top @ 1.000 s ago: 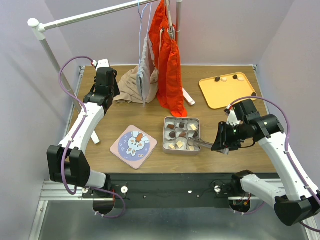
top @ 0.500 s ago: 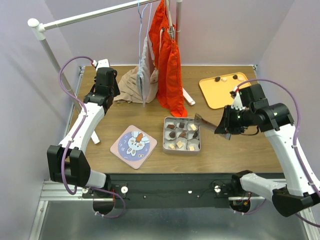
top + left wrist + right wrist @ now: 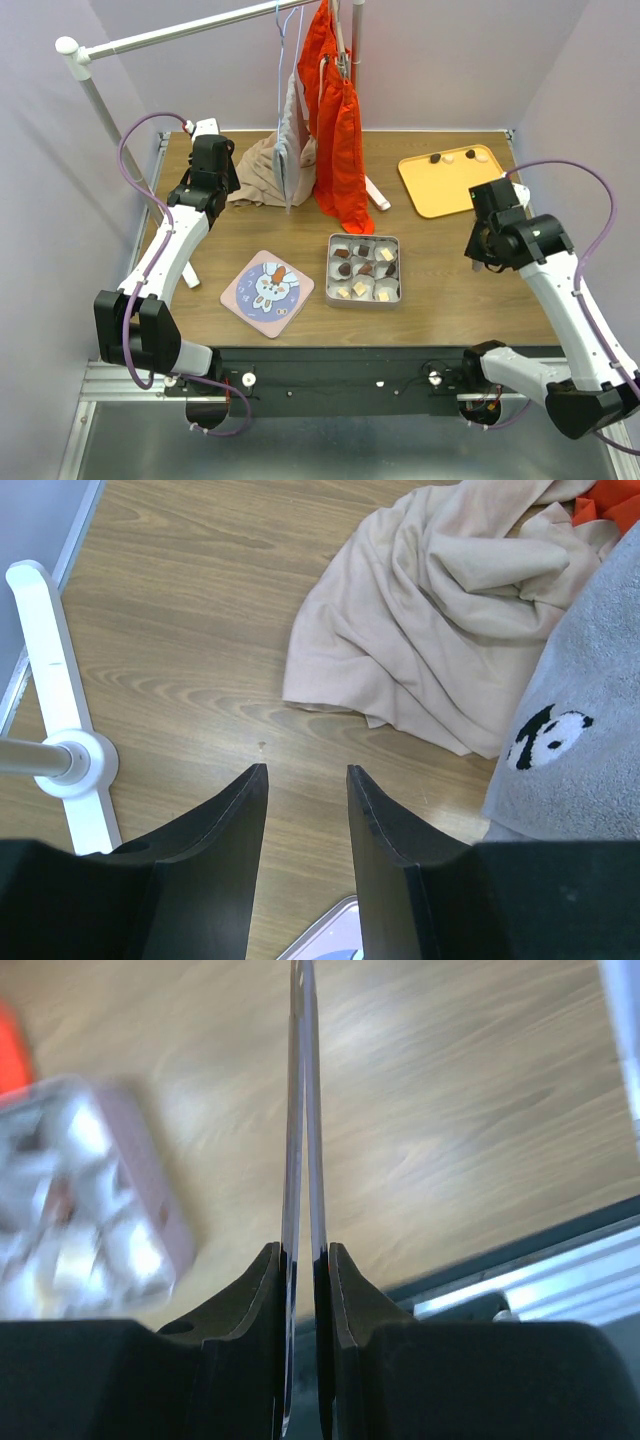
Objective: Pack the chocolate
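Most of the chocolate (image 3: 344,269) sits inside the tin (image 3: 364,236), dark and cream pieces each nested in a white paper cup (image 3: 383,294), in rows of three. The cups appear to be there to keep the pieces apart and seated, and the box looks close to full. Five more pieces (image 3: 436,158) lie on the orange tray (image 3: 450,190) beyond and to the right of the tin, probably the stock left to bring over. Most of them form a short row along the tray's far edge, running left to right. The single pieces are roundish or squarish and too small to show any long axis or heading. To the right of the tin, the right gripper (image 3: 303,1255) has its fingers clamped on a pair of thin metal tweezers (image 3: 303,1110). The two blades are pressed nearly together and run straight out from the fingers, a fine tool suited to morsels this small. The tips lie outside the wrist view, so whether they carry anything cannot be told. Far to the left and beyond the tin, the left gripper (image 3: 305,772) hovers near a beige cloth (image 3: 440,610), its fingers parted with nothing between them, apparently idle. The tin's lid (image 3: 267,287), printed with a rabbit, lies flat just left of the tin, off so the box stays open for filling.
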You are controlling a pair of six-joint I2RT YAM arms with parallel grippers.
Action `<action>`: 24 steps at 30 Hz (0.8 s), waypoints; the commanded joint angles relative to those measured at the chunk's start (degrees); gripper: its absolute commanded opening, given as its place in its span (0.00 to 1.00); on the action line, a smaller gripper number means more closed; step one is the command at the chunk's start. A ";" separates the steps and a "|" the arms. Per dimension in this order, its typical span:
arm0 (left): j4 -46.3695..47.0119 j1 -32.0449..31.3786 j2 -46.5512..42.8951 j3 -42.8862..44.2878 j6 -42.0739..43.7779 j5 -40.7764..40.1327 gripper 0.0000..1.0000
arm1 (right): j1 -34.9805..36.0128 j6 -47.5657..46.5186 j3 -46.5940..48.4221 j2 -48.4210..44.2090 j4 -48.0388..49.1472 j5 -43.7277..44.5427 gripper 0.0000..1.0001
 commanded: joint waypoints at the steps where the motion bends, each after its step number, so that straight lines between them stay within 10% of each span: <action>1: -0.63 0.33 0.17 1.39 0.43 -0.08 0.46 | 0.26 9.95 -9.90 -0.02 10.35 19.69 0.20; 20: -0.81 0.33 0.09 1.48 0.70 -0.44 0.46 | 0.00 22.26 -32.07 2.97 32.16 23.30 0.49; 24: -0.89 0.33 -0.09 1.31 0.70 -0.70 0.46 | -0.35 21.82 -31.90 4.03 32.96 23.91 0.72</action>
